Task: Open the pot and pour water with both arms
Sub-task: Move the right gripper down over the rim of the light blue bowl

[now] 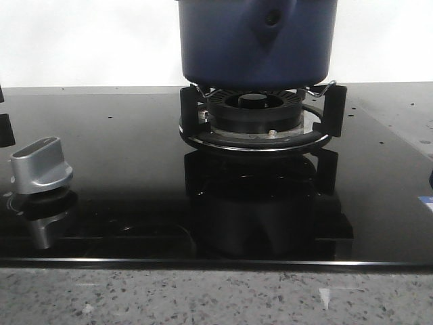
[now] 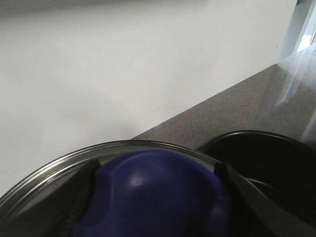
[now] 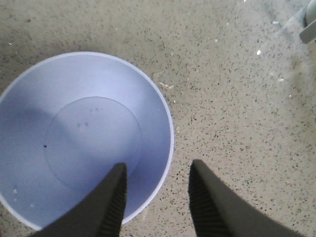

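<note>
The large round dark navy-blue pot (image 1: 257, 42) with straight sides sits on the black pronged burner grate (image 1: 260, 116) of the glossy black glass hob (image 1: 122, 176); its pointed handle mount, pierced by a small hole, faces the onlooker. A silver control knob (image 1: 40, 164) stands on the glass well to the pot's left, and a speckled grey stone counter edge (image 1: 203, 294) runs in front of the hob.

Left wrist view: the left gripper (image 2: 153, 197) has its two dark fingers (image 2: 247, 192) set on either side of a rounded navy-blue lid knob (image 2: 153, 190), close against it and apparently clamped on it. The knob stands at the middle of a glass lid with a bright metal rim (image 2: 74, 158). Beyond the lid lies a dark round vessel opening (image 2: 266, 158) (whether this is the pot cannot be told), with the counter and a pale wall behind.

Right wrist view: the right gripper (image 3: 158, 192) hangs with its jaws parted, over the speckled counter. One black finger (image 3: 106, 207) overlaps the inner wall of a light blue round plastic bowl (image 3: 74, 133), the other lies outside its rim, so the rim passes between them (contact cannot be judged). The bowl holds no visible water.
</note>
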You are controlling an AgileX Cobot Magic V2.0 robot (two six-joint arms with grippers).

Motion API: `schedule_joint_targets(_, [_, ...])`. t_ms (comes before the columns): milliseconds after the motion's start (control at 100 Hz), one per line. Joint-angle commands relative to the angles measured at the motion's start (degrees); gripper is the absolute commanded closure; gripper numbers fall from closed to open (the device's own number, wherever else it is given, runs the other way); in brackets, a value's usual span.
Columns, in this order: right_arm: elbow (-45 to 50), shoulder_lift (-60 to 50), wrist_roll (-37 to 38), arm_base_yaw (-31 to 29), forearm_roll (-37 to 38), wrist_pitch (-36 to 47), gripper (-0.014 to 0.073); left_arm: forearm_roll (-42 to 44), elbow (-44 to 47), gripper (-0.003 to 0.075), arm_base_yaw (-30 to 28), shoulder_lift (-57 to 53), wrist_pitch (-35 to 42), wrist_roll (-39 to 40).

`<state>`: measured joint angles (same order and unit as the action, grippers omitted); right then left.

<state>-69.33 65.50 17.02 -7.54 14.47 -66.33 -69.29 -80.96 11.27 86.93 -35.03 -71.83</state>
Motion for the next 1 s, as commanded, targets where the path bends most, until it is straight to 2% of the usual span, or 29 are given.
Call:
schedule_joint_targets(0, [-1.68,0.94,0.35,-0.57,0.77,2.96,0.0325,-3.78,-1.9,0.0436,-0.05,-3.02,1.12,0.55])
schedule_joint_targets(290, [-1.57,4.72,4.02,-3.24,0.62,5.16,0.0325,-3.78,-1.9,0.0436,-0.05,-3.02,1.23,0.55])
schedule_joint_targets(670, [0.61,8.68,4.02,-3.33,-1.5,5.49,0.0325,-3.78,-1.9,0.0436,-0.05,-3.02,1.24,0.55])
schedule_joint_targets(860, [1.46,8.9,4.02,-5.93,-5.18,5.95,0.0325,-3.78,-1.9,0.0436,-0.05,-3.02,1.24,0.55])
schedule_joint_targets(990, [1.71,8.78,4.02,-6.94,-5.11,5.14,0.0325,-3.78,-1.9,0.0436,-0.05,-3.02,1.24,0.55])
